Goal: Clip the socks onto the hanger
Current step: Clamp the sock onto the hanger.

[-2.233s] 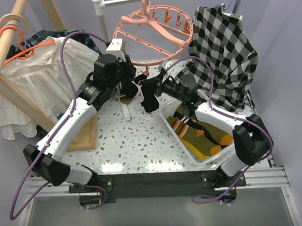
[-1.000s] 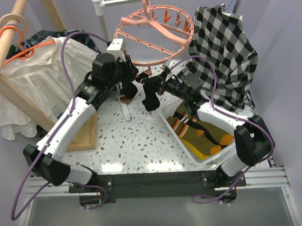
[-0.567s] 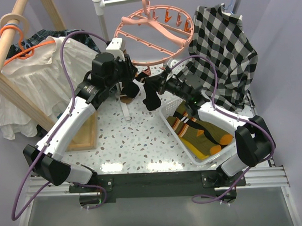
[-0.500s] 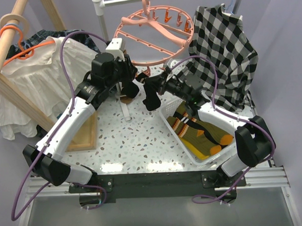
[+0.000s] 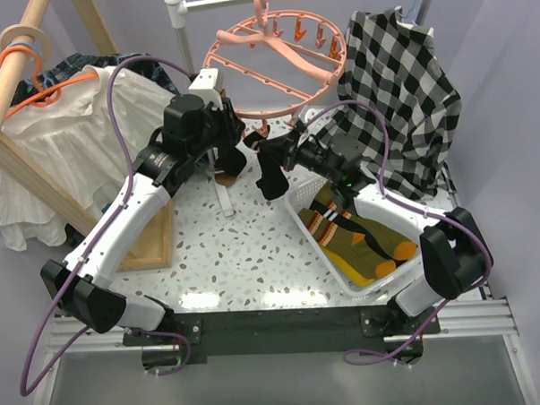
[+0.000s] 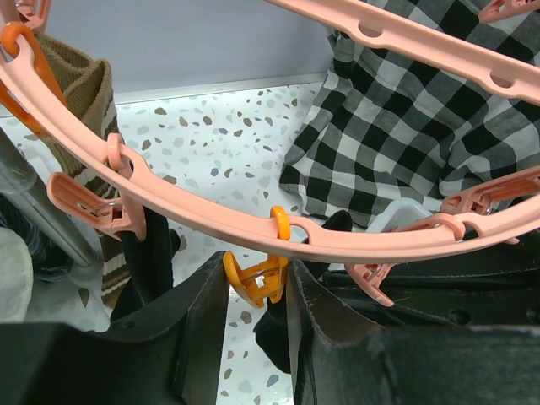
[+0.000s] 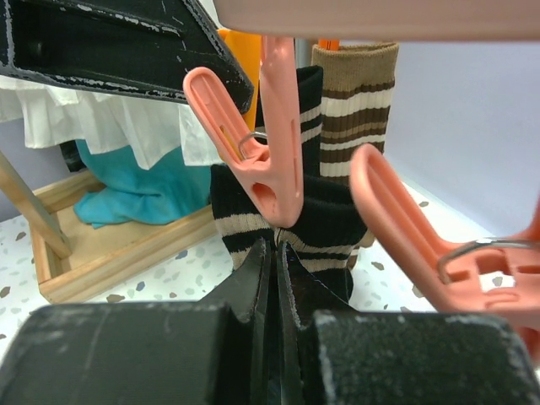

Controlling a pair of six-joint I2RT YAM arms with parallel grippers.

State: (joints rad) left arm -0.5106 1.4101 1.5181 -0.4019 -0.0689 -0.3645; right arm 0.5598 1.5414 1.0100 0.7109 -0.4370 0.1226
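The salmon-pink ring hanger [image 5: 273,72] hangs at the back middle, and its rim [image 6: 211,224] crosses the left wrist view. My left gripper [image 5: 239,152] [image 6: 257,291] is shut on an orange clip [image 6: 257,283] that dangles from the rim. My right gripper [image 5: 275,154] [image 7: 274,245] is shut on the top edge of a black sock [image 5: 269,177], held just under a pink clip [image 7: 274,169]. The sock's body hangs below the orange clip [image 6: 274,337]. A dark sock with cream stripes [image 7: 245,202] and a brown striped sock [image 7: 350,101] hang from the ring behind.
A white basket [image 5: 356,291] at the right holds olive socks with orange toes [image 5: 370,243]. The checked shirt [image 5: 399,89] hangs at the back right. A white blouse [image 5: 61,149] hangs on an orange coat hanger by a wooden frame [image 5: 25,141] at the left.
My right gripper has held the black sock in place, close under the ring. My left gripper has stayed put on the clip.
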